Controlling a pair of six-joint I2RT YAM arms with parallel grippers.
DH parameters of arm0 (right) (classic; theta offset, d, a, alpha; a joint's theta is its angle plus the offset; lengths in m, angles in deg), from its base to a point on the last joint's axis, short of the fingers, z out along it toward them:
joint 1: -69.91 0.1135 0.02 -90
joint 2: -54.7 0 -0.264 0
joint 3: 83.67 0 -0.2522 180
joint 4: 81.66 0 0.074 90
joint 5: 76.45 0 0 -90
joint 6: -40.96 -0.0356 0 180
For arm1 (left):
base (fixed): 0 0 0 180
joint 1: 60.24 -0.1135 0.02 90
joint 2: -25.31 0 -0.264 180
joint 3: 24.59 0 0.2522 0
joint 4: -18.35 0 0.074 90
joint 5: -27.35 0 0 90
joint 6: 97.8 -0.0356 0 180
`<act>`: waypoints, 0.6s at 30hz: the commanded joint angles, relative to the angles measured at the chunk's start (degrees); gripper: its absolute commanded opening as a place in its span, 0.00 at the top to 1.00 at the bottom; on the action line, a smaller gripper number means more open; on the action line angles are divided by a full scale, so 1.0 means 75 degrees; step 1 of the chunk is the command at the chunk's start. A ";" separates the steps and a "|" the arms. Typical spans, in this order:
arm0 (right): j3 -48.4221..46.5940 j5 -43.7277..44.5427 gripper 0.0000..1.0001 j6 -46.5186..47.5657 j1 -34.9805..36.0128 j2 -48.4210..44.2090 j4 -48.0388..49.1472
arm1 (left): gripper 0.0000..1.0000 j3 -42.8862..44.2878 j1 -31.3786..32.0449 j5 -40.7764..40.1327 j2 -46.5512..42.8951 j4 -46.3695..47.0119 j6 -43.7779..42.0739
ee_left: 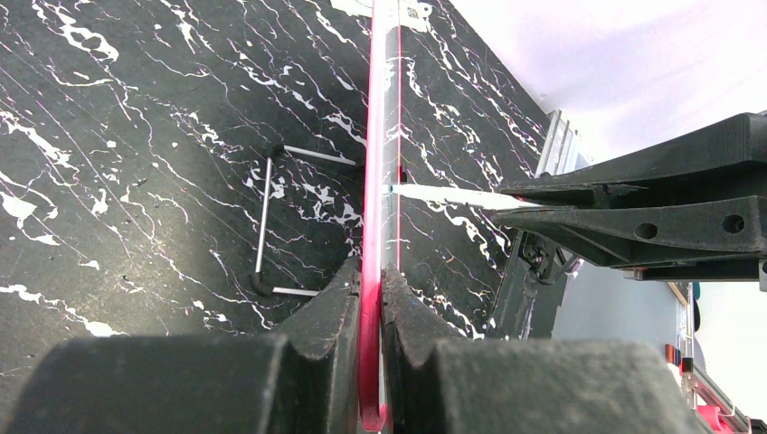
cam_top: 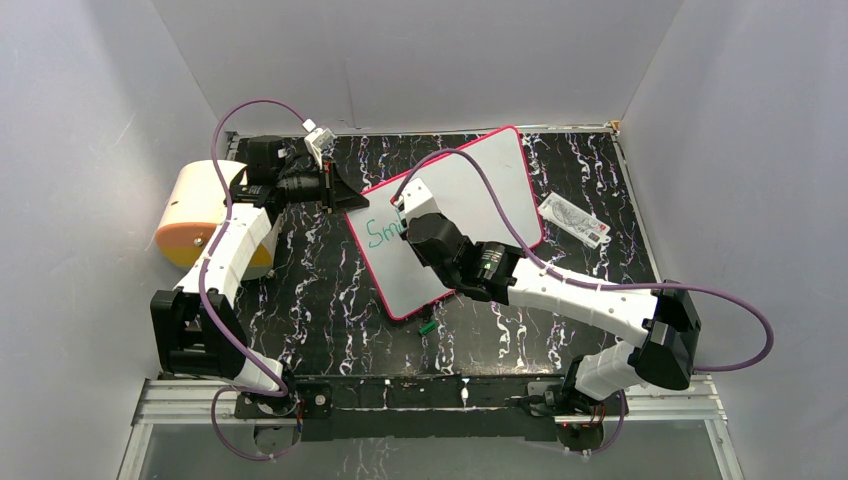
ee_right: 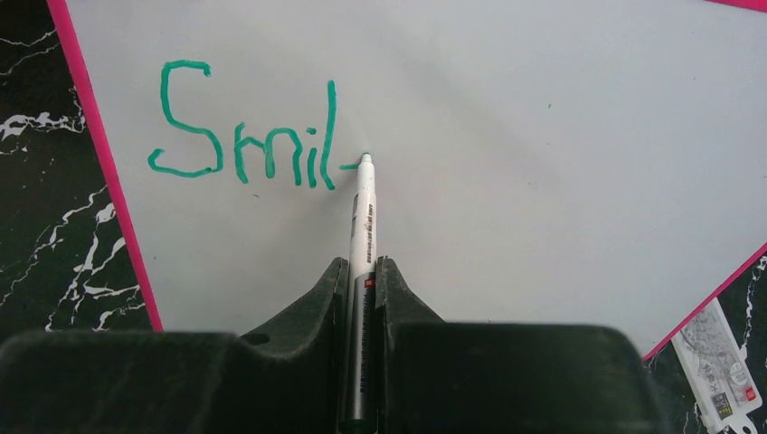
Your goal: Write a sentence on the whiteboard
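Slippage threatens: the large white, pink-rimmed whiteboard [cam_top: 490, 190], pinched at its left rim by the clenched left gripper [ee_left: 373, 276], could shift under pen pressure and skew the teal-green sentence [ee_right: 244, 136], now "Smil" near the board's left edge. The right gripper [ee_right: 362, 267] clamps a slim white marker [ee_right: 364, 212], tip touching; blank board stretches rightward and below.

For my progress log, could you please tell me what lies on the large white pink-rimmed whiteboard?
Teal-green handwritten letters "Smil" and a dash, met by the right gripper's white marker. Overhead, its arm covers the writing's end.
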 commanded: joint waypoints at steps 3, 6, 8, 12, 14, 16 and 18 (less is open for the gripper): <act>0.0109 0.0126 1.00 0.0096 -0.0060 -0.0131 0.0724 | 1.00 -0.0264 0.0079 -0.0416 0.0028 -0.0346 -0.0335; 0.0114 -0.0005 1.00 0.0131 -0.0052 -0.0151 0.0787 | 1.00 -0.0268 0.0079 -0.0413 0.0028 -0.0352 -0.0334; 0.0114 -0.0097 1.00 0.0138 -0.0057 -0.0139 0.0806 | 1.00 -0.0266 0.0079 -0.0420 0.0034 -0.0352 -0.0335; 0.0098 -0.0247 1.00 0.0153 -0.0055 -0.0136 0.0750 | 1.00 -0.0264 0.0077 -0.0424 0.0034 -0.0350 -0.0328; 0.0103 -0.0308 1.00 0.0153 -0.0060 -0.0153 0.0771 | 1.00 -0.0265 0.0076 -0.0414 0.0034 -0.0356 -0.0329; 0.0085 -0.0357 1.00 0.0166 -0.0050 -0.0142 0.0736 | 1.00 -0.0264 0.0078 -0.0414 0.0034 -0.0349 -0.0337; 0.0078 -0.0436 1.00 0.0170 -0.0059 -0.0131 0.0707 | 1.00 -0.0266 0.0079 -0.0413 0.0034 -0.0356 -0.0329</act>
